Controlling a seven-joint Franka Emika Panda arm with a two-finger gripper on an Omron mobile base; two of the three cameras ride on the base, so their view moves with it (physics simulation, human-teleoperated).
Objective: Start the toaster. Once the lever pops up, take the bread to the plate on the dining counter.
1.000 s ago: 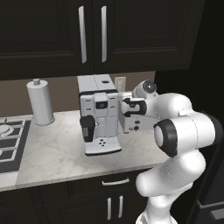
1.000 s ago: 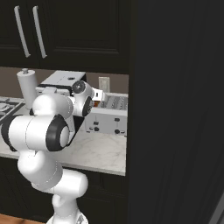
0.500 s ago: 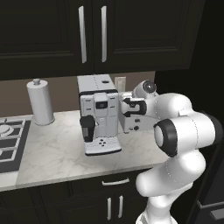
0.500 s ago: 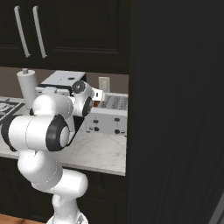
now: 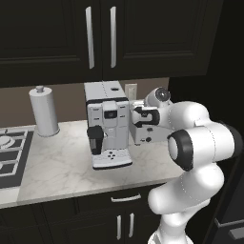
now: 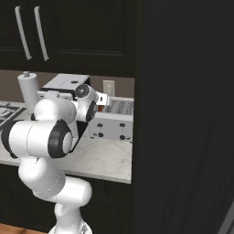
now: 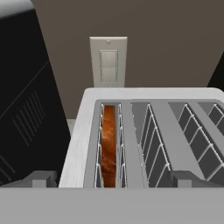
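toaster point(image 7: 83, 144): white-grey | bread point(image 7: 109, 148): orange-brown, apparently mottled | wall switch point(image 7: 108, 61): off-white

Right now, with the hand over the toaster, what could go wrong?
1. The bread sits deep in the leftmost slot of the toaster, only its top edge showing, so the jaws may find little to pinch.
2. The coffee machine stands close on the toaster's left, and the hand could bump it.
3. The dark tall cabinet on the other side leaves the arm little swing room.

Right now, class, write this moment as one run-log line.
phase: at toaster | bread: down in leftmost slot of toaster | tool: above toaster's near edge, holding nothing | coffee machine: beside toaster
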